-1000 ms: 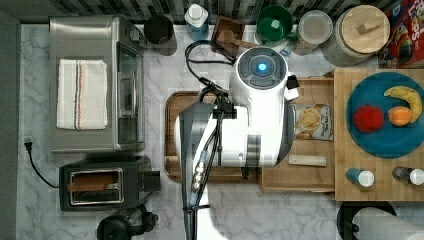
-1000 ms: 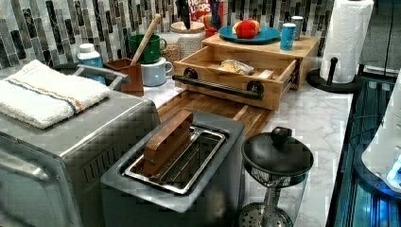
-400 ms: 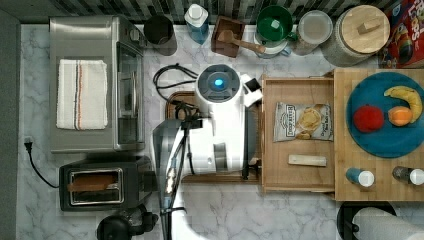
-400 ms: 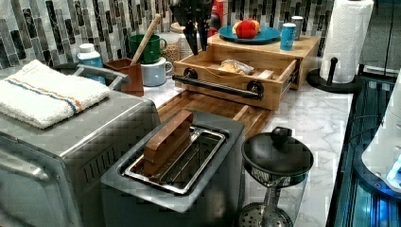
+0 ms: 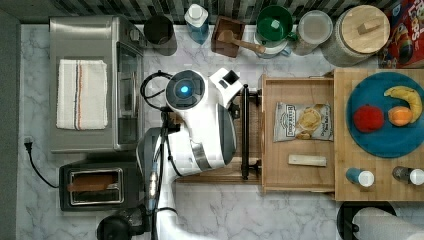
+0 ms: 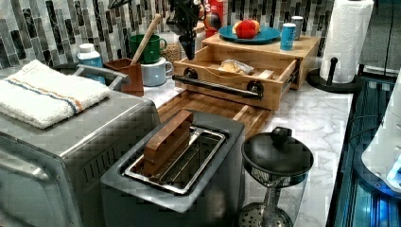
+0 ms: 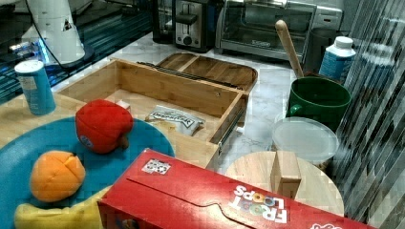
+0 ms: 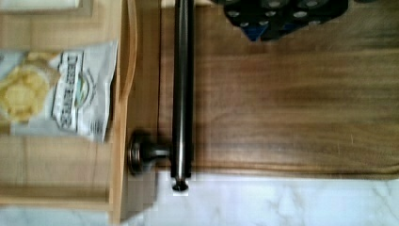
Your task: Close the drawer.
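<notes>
A: Drawer (image 5: 300, 137) status?
B: Pulled open, sticking out from under the butcher-block top (image 5: 380, 180) toward the top view's left. Chip bag (image 5: 303, 121) and a small pale stick (image 5: 307, 160) lie inside.
A: Handle?
B: Black bar (image 5: 245, 131) over the dark tray (image 7: 210, 69) (marble surface (image 5: 280, 215) underneath).
A: Gripper?
B: Gripper (image 6: 188, 45) hangs above the handle's end; fingers pressed together.
</notes>
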You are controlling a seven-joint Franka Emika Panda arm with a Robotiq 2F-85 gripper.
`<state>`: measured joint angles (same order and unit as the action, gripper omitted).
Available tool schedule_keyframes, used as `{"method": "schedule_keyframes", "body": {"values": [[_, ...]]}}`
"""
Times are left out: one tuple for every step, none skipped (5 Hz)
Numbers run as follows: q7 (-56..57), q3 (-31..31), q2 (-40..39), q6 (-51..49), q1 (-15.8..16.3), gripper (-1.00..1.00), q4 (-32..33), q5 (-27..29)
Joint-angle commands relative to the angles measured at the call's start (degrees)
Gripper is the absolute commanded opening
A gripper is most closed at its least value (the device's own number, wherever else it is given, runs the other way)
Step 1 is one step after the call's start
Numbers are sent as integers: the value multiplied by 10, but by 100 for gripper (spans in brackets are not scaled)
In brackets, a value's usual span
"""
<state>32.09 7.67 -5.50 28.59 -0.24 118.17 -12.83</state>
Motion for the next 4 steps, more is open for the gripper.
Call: {"method": "schedule_keyframes", "body": {"values": [[25,-3,-79,30,-1,-100,23,-19],[41,-6,-84,39,-7,-100,33,-20],[48,-5,-76,69,-16,-100,60,-23],[55,-2,-53,105,-30,-100,89,-27]]}}
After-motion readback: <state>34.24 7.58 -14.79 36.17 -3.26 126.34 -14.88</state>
